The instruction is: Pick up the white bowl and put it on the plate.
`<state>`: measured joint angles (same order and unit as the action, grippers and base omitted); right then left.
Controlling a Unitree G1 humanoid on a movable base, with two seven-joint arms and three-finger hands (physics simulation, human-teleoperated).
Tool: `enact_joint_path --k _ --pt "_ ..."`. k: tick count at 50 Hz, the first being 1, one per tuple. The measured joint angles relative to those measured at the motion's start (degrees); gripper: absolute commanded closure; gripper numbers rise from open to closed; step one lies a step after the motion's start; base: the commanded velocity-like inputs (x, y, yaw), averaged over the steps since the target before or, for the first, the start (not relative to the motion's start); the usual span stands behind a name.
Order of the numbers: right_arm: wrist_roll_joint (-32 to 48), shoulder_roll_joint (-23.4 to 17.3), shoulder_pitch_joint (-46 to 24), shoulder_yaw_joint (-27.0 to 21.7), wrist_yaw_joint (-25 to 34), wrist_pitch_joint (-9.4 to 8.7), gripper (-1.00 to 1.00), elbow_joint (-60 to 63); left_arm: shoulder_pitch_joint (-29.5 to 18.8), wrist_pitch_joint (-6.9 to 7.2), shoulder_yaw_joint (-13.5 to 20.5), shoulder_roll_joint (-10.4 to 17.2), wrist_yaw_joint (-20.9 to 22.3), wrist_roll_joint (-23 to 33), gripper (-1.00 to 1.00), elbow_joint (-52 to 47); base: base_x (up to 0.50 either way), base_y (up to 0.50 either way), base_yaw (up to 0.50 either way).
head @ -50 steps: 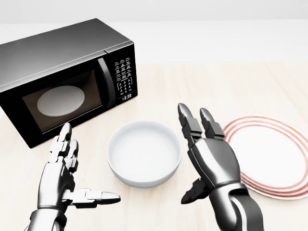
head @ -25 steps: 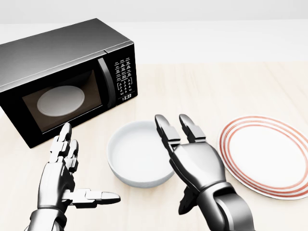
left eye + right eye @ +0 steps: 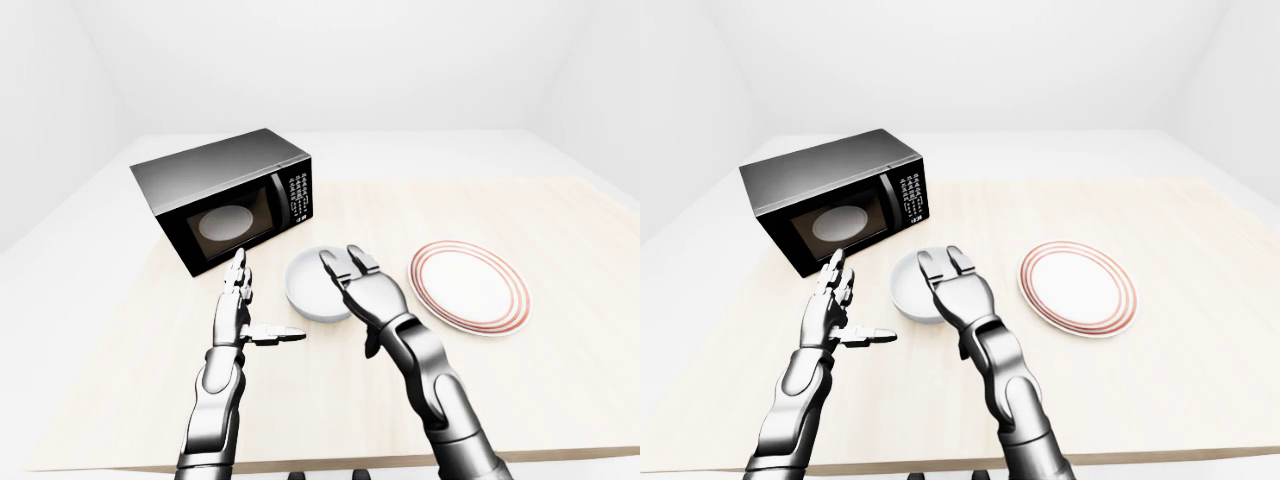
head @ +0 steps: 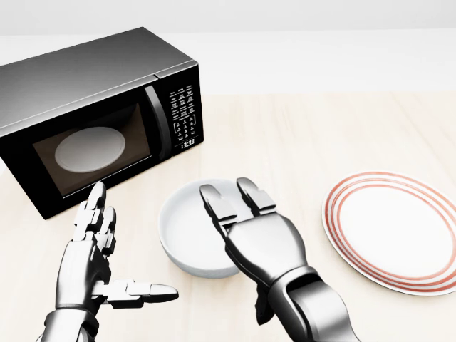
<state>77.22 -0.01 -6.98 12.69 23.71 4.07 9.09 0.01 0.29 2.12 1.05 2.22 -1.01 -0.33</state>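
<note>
The white bowl (image 4: 187,226) sits on the light wooden table, low in the middle of the head view. The white plate with red rings (image 4: 395,229) lies to its right. My right hand (image 4: 239,206) is open, palm over the bowl's right part, with its fingers (image 4: 217,203) stretched out above the inside and hiding that side. My left hand (image 4: 107,246) is open and empty to the left of the bowl, apart from it, thumb pointing right. Both hands also show in the left-eye view, right hand (image 3: 352,272) and left hand (image 3: 245,310).
A black microwave (image 4: 92,117) with its door shut stands at the upper left, just beyond the bowl. The table (image 3: 560,215) stretches away to the right past the plate; its near edge runs along the bottom of the left-eye view.
My right hand has moved left from beside the bowl to over its right part. The left hand, bowl and plate have not moved.
</note>
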Motion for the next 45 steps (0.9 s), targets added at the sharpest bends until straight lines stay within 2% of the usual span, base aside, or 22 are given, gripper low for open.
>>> enact_joint_path --k 18,33,45 --pt "2.44 1.06 -4.19 -0.01 4.55 0.93 -1.00 -2.42 0.00 0.00 0.00 0.00 0.00 0.00 -1.00 0.00 0.00 0.00 0.00" --pt "0.79 1.48 -8.89 -0.73 16.04 0.93 -1.00 -3.47 0.00 0.00 0.00 0.00 0.00 0.00 -1.00 0.00 0.00 0.00 0.00" --pt "-0.19 1.84 -10.42 -0.44 16.29 0.93 -1.00 -3.05 0.00 0.00 0.00 0.00 -0.01 0.00 -1.00 0.00 0.00 0.00 0.00"
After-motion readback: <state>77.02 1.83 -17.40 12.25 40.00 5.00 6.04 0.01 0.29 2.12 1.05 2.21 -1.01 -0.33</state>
